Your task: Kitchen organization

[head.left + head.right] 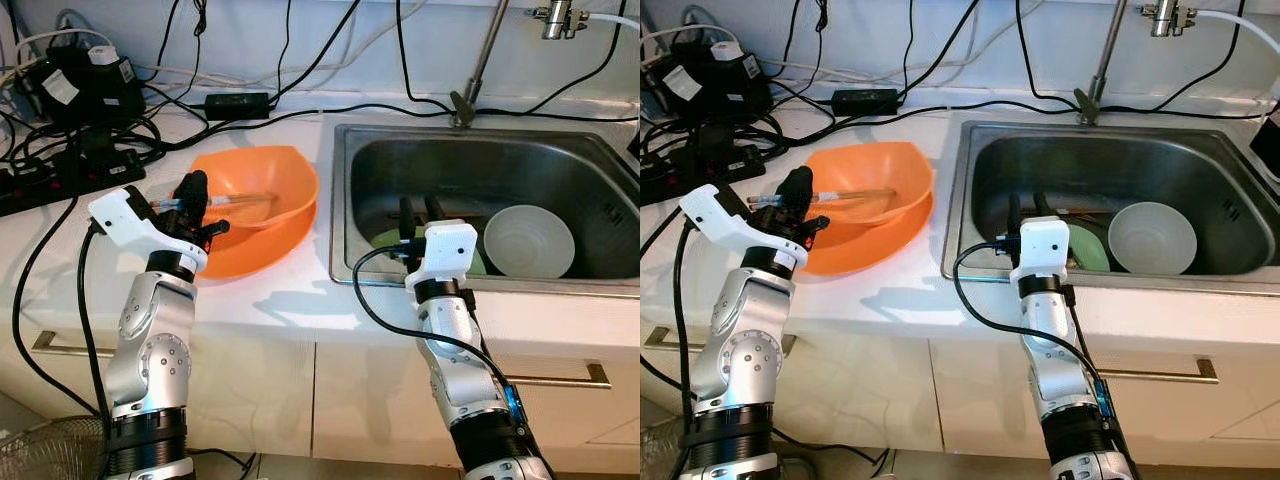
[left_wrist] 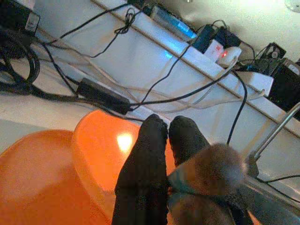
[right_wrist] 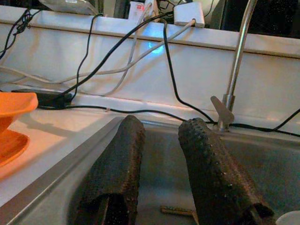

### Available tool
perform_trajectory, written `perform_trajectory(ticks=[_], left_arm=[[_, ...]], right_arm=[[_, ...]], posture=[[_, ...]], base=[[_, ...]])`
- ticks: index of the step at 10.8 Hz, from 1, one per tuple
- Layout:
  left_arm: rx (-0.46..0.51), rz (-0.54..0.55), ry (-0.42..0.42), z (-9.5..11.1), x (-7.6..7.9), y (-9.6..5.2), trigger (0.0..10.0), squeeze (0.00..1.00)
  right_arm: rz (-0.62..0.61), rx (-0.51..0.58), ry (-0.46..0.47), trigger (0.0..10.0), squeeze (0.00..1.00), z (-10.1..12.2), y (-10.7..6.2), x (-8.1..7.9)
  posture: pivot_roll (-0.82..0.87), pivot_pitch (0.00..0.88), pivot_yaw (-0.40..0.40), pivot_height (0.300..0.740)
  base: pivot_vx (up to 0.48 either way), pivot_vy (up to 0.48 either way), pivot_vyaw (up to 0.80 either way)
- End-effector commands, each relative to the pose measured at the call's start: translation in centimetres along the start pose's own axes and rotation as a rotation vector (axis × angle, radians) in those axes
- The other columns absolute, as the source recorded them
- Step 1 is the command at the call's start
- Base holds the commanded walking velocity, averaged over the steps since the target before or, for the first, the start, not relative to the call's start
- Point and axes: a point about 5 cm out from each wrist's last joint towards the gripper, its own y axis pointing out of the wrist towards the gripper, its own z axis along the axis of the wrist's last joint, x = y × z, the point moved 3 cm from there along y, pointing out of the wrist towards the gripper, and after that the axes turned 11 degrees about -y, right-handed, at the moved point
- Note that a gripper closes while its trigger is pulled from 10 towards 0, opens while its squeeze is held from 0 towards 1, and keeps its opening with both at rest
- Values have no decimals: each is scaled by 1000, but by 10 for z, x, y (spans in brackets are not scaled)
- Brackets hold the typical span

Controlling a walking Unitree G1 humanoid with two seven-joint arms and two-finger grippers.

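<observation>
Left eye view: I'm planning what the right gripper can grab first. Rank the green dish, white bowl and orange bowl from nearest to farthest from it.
From the right gripper:
1. Green dish, in the sink right beside the fingers.
2. White bowl, in the sink, to its right.
3. Orange bowl, on the counter, to its left.

The worktop point(image 1: 290, 300) carries a basin point(image 1: 262, 205) near its middle, just left of the sink point(image 1: 350, 200), which is set into the worktop's right part. A pair of chopsticks point(image 1: 235, 200) is held in my left gripper, reaching out over the basin. In the sink a bowl point(image 1: 528, 240) sits toward the front right, with a plate point(image 1: 392, 240) to its left by the front wall. The tap point(image 1: 480, 60) rises from the back edge behind the sink. A power strip point(image 1: 50, 185) and a tangle of cables point(image 1: 90, 130) lie at the worktop's back left corner, and an adapter point(image 1: 237, 102) rests along the back edge behind the basin.
</observation>
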Motion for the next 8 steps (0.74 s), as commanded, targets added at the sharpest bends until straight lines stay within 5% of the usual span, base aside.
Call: perform_trajectory(ticks=[1, 5, 6, 7, 8], left_arm=[[30, -32, 19, 10, 11, 5, 0, 0], [93, -85, -23, 26, 32, 12, 0, 0], [102, -140, -94, 28, 50, 16, 0, 0], [82, -169, -111, 22, 60, 19, 10000, 0], [63, -188, -130, 15, 68, 20, 10000, 0]], right_arm=[[15, -42, -10, 10000, 0, -9, -2, -3], [9, -39, -12, 10000, 0, -8, -1, -3], [5, -32, -12, 10000, 0, -6, 2, -1], [2, -27, -1, 10000, 0, -3, 5, 0], [-2, -14, 8, 10000, 0, 2, 9, 1]], posture=[[101, 0, 52, 740], [102, 0, 53, 740], [102, 0, 51, 740], [102, 0, 51, 740], [100, 0, 52, 740]], base=[[0, 0, 0], [0, 0, 0], [0, 0, 0], [0, 0, 0], [0, 0, 0]])
